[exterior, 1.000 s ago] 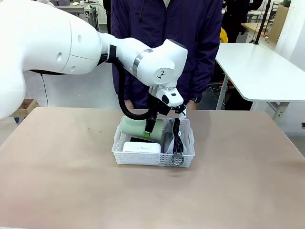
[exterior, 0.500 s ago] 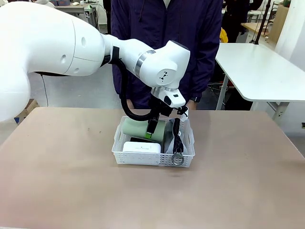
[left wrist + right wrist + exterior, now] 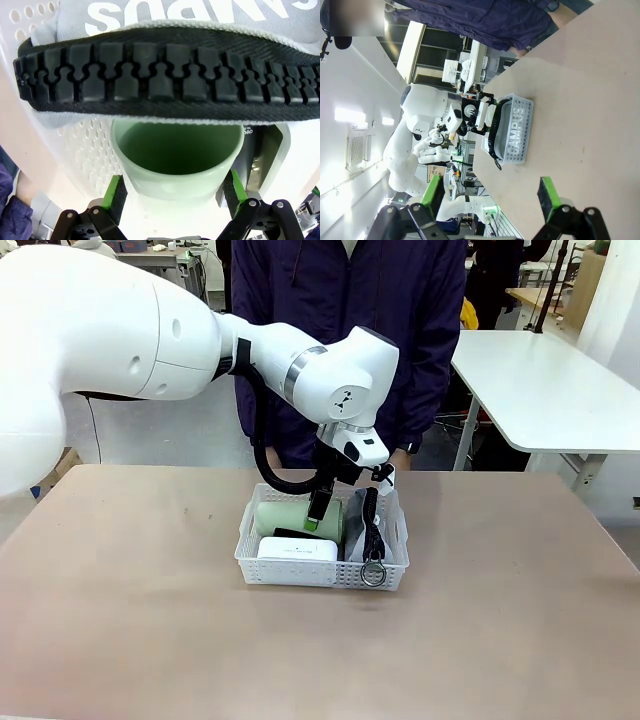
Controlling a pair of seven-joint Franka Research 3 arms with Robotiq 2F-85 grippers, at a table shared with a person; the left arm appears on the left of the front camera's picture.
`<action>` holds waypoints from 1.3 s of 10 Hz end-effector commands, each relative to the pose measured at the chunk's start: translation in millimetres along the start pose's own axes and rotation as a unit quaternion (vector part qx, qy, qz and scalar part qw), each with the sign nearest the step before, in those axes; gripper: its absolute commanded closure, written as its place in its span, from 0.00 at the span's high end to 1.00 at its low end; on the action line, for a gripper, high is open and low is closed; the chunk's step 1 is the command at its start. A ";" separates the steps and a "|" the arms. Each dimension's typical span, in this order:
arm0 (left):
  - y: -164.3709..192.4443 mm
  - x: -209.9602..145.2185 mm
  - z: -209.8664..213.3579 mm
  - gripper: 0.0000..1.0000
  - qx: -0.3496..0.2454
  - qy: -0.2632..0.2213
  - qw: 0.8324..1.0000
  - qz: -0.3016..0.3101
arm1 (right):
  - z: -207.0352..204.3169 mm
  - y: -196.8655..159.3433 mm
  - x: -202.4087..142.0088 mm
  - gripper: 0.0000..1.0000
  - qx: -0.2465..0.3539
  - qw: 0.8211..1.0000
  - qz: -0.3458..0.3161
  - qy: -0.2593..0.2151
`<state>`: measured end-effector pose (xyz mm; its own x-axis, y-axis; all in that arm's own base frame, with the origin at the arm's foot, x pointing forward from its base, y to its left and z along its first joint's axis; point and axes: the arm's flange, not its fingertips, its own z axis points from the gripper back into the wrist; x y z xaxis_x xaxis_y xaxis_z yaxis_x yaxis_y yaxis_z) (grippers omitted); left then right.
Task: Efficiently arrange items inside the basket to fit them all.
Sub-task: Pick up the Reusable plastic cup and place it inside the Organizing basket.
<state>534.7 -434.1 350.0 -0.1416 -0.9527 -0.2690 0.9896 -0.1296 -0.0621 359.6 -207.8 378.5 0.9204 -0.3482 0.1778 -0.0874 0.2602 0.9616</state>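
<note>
In the front view the white perforated basket (image 3: 300, 574) stands mid-table. My left gripper (image 3: 320, 512) reaches into its back half, open around the pale green cup (image 3: 285, 517), which lies on its side. In the left wrist view the cup (image 3: 177, 172) opens toward the camera between my green pads (image 3: 114, 196). The white rounded box (image 3: 297, 548) lies at the front left, and the black stapler (image 3: 296, 533) shows just behind it. The grey CAMPUS pouch (image 3: 390, 524) stands in the right end, its black strap (image 3: 165, 70) draped forward and its ring (image 3: 374, 574) hanging over the rim. My right gripper (image 3: 490, 200) hangs open above the table, far from the basket (image 3: 516, 131).
A person in a dark jacket (image 3: 350, 330) stands at the table's far edge right behind the basket. The brown tabletop (image 3: 150, 620) spreads bare to the left, right and front of the basket. A second white table (image 3: 550, 390) stands at the back right.
My left gripper has opened a little wider around the cup, which now lies lower in the back of the basket. The pouch, box and stapler have stayed put.
</note>
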 end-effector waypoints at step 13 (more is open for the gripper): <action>-268.1 -411.3 73.4 1.00 0.061 -0.525 0.797 0.291 | 1.1 3.8 -2.5 1.00 -0.010 1.000 -0.009 0.002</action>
<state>345.5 -72.9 562.1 0.2920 -0.6501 0.7015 0.9372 0.3406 -0.0745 359.4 -207.9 378.1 0.9204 -0.3487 0.1770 -0.0864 0.2602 0.9617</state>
